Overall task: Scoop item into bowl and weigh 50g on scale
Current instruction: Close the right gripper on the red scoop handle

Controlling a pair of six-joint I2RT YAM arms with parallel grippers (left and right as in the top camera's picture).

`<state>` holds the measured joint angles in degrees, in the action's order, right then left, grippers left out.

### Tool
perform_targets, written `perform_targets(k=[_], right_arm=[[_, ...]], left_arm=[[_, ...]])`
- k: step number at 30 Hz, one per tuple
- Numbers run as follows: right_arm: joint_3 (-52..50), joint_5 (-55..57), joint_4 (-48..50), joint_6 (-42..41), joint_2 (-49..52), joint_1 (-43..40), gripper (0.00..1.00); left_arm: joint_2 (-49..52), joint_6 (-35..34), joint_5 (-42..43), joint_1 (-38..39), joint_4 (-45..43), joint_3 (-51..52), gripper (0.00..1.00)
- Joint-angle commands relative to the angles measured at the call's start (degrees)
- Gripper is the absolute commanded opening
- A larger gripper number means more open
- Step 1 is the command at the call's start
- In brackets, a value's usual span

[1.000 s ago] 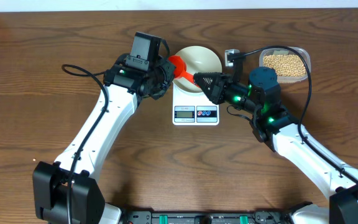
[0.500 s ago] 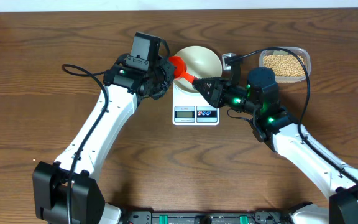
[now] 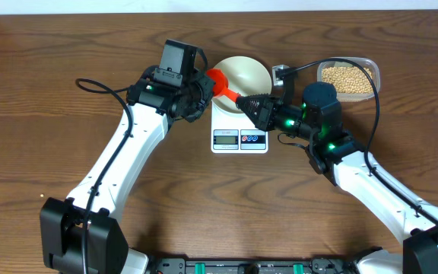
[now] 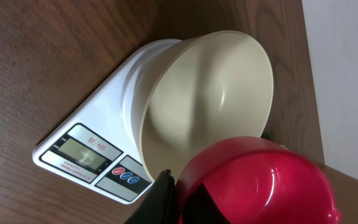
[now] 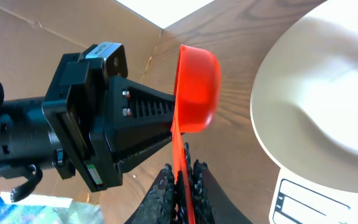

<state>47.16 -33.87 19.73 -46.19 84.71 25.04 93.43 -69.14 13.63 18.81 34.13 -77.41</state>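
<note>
Red-orange plastic marks the scoop (image 3: 217, 78), which hangs over the left rim of the bowl (image 3: 248, 70) at the back middle of the wooden worktop (image 3: 52, 152). The right fingers (image 3: 251, 100) are clamped on its flat handle: the right wrist view shows a finger (image 5: 166, 186) pressed to either side of the strip, with the cup (image 5: 197, 87) standing out beyond them. The left fingers (image 3: 198, 95) come in from the other side, and their black tapered tip (image 5: 148, 112) reaches the back of the cup. In the left wrist view two tips show at the bottom edge, one on either side of the glossy red cup's wall, so they seem to grip it.

The cream bowl (image 4: 216, 93) sits on the white scale (image 3: 239, 128), covering most of the platform, its inside smooth and plain in both wrist views. The scale's grey display (image 4: 79, 152) faces the robot (its figures are too faint to read).

The beans (image 3: 347, 78) lie in a clear tub (image 3: 374, 72) at the back right, well apart from the bowl, behind the right arm
</note>
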Motion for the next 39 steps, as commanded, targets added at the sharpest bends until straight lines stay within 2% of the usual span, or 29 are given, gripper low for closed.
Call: perform_targets(k=[1,23,39], right_arm=[[1.1,0.7,0.0,-2.3,0.1,0.2,0.11],[1.1,1.4,0.2,-3.1,0.1,0.2,0.14],[1.1,1.4,0.2,-4.1,0.4,0.3,0.11]], left_arm=[[0.3,0.5,0.5,-0.1,0.3,-0.2,0.07],[0.3,0.5,0.5,-0.1,1.0,-0.2,0.07],[0.3,0.5,0.5,-0.1,1.0,-0.2,0.07]])
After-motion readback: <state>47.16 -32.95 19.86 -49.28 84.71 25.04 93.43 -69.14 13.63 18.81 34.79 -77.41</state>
